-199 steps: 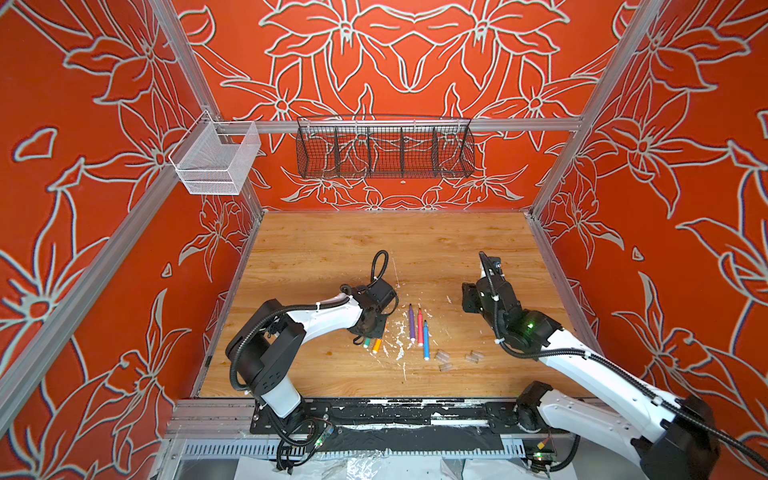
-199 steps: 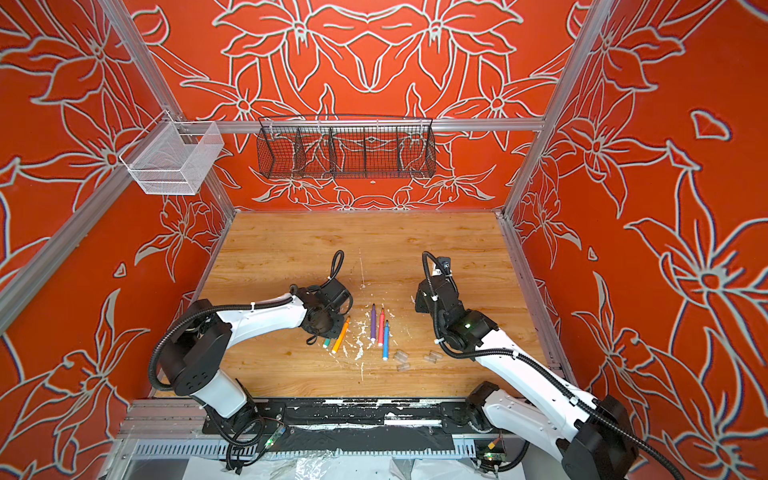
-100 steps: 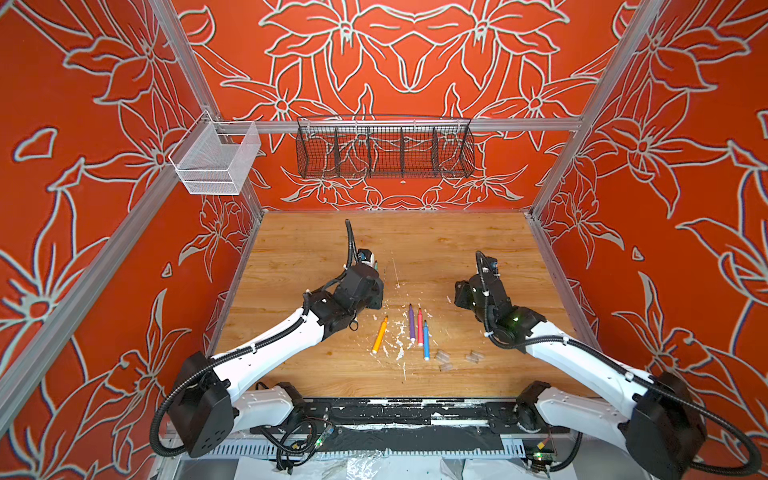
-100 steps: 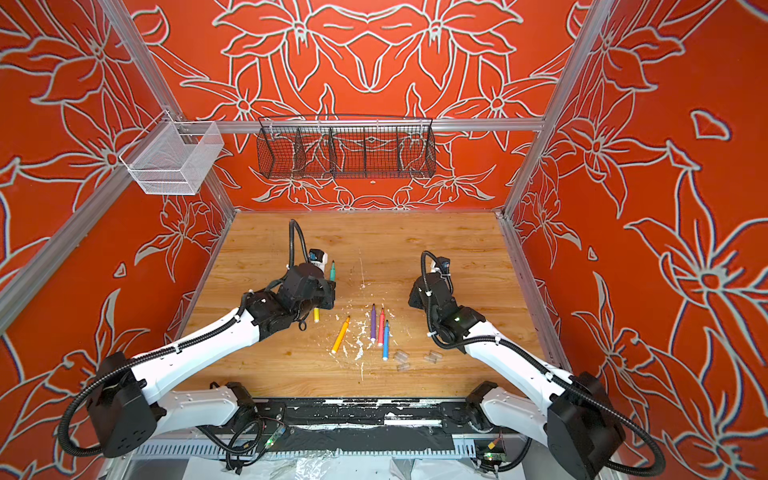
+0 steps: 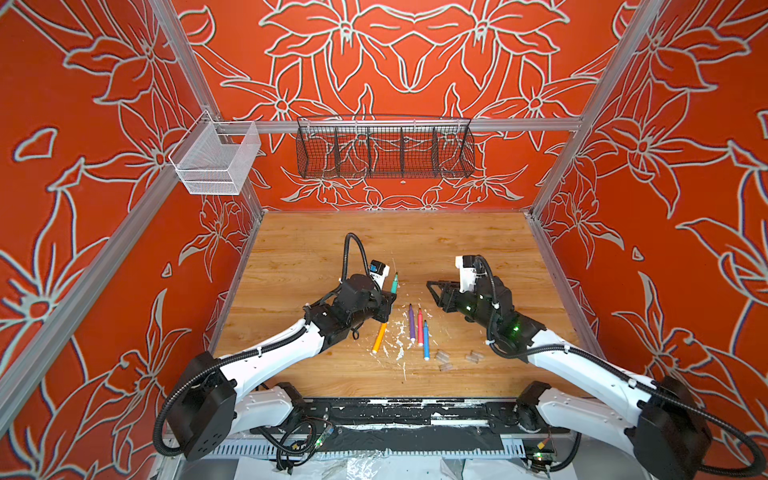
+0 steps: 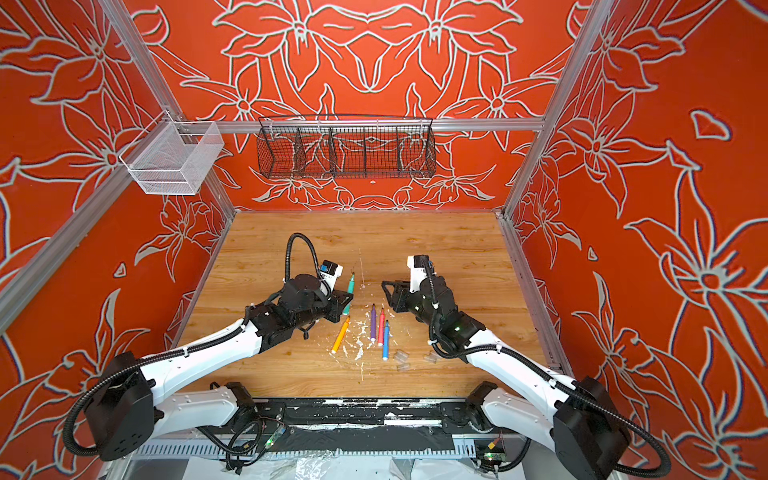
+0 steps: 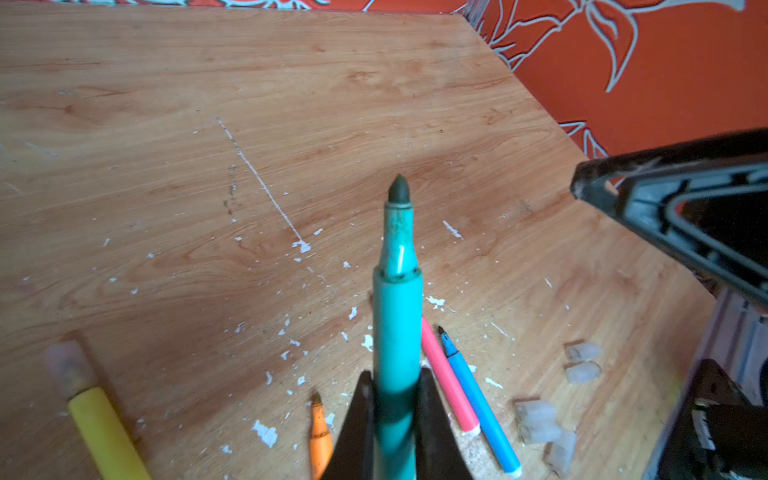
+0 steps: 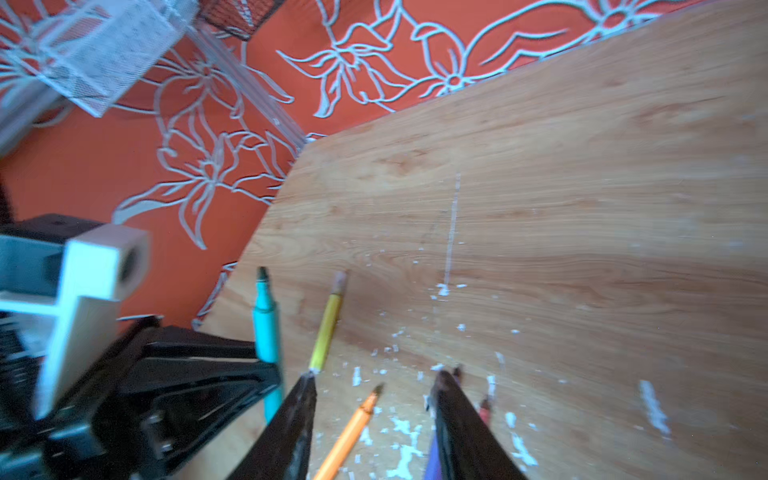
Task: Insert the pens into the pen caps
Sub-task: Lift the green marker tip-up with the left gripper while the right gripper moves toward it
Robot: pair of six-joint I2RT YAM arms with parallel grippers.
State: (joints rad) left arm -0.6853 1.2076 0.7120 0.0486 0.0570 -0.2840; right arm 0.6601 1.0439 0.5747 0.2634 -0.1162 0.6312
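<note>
My left gripper (image 7: 397, 382) is shut on the green pen (image 7: 397, 311), held above the table with its dark tip pointing up and away; both top views show this green pen (image 5: 393, 284) (image 6: 350, 286). On the table lie the orange pen (image 5: 379, 337), purple pen (image 5: 411, 322), pink-red pen (image 5: 419, 326) and blue pen (image 5: 425, 340). A yellow pen (image 8: 326, 328) with a clear cap on its tip lies beside the left gripper. Loose clear pen caps (image 5: 442, 355) (image 7: 536, 419) sit right of the blue pen. My right gripper (image 8: 374, 382) (image 5: 430, 286) hovers open and holds nothing, facing the green pen.
White paint flecks (image 5: 399, 345) litter the wood around the pens. A black wire basket (image 5: 384, 151) hangs on the back wall and a white mesh basket (image 5: 216, 164) on the left rail. Red patterned walls close in three sides.
My left gripper rose off the pen row with the green pen and swung toward the back. The right gripper shifted left toward the middle and turned to face it.
</note>
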